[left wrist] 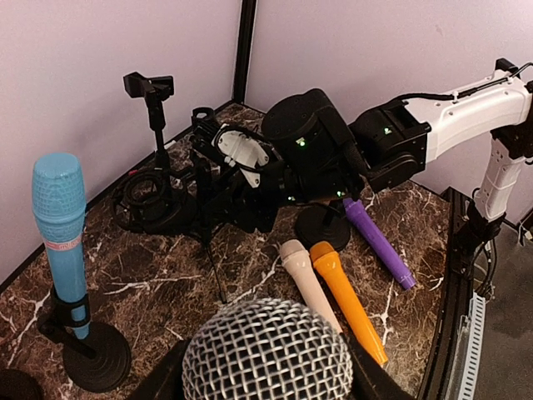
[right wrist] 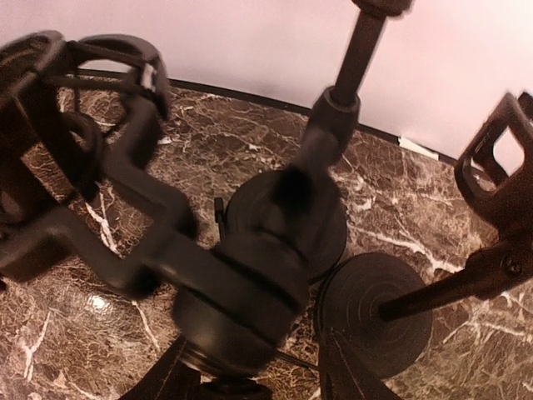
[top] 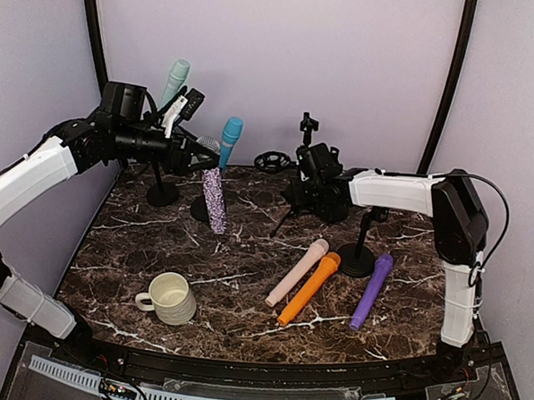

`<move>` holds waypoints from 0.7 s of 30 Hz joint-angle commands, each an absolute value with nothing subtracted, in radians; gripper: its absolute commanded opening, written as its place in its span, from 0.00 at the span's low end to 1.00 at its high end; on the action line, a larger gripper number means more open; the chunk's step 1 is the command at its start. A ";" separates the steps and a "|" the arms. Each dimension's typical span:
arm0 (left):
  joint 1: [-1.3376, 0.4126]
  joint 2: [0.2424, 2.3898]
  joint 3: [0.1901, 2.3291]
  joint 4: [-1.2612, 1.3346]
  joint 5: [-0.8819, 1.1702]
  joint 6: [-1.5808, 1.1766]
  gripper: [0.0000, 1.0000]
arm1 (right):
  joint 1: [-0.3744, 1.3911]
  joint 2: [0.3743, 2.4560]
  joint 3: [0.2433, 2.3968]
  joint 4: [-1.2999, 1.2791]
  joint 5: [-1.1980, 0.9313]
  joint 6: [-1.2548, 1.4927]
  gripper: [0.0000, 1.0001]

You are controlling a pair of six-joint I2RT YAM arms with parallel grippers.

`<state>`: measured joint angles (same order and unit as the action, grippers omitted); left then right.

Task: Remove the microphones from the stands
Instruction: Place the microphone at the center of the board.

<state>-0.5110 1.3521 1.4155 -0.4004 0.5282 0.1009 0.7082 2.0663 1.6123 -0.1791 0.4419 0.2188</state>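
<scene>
Domed wire-mesh microphone point(left wrist: 266, 354) gripped by left end effector point(top: 198, 153); right end effector point(right wrist: 250, 377) unclear.

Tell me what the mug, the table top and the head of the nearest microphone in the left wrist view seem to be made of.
The mug: likely glazed ceramic, cream with a soft sheen. The table top: dark marble look with white veins, glossy; possibly a printed laminate. The microphone head: woven metal mesh, silvery, by its fine grid and glints.
</scene>
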 commanded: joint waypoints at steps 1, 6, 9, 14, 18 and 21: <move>-0.518 1.355 1.410 -0.399 0.558 0.102 0.00 | 0.701 1.961 1.539 -0.107 0.329 0.199 0.56; -0.522 1.389 1.410 -0.436 0.559 0.075 0.00 | 0.701 1.838 1.454 -0.054 0.222 0.185 0.70; -0.543 1.414 1.397 -0.442 0.555 0.046 0.00 | 0.701 1.768 1.419 -0.046 0.187 0.185 0.73; -0.602 1.487 1.422 -0.492 0.531 0.011 0.00 | 0.696 1.651 1.365 -0.059 0.184 0.189 0.77; -0.656 1.569 1.466 -0.545 0.511 0.005 0.00 | 0.669 1.546 1.304 -0.071 0.180 0.217 0.77; -0.683 1.638 1.499 -0.571 0.526 -0.037 0.00 | 0.640 1.469 1.239 -0.062 0.171 0.236 0.78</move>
<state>-0.6529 1.5982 1.4342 -0.5251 0.5114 0.0120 0.6781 1.5547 1.3106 -0.0902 0.1894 0.2039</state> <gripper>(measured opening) 0.551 0.779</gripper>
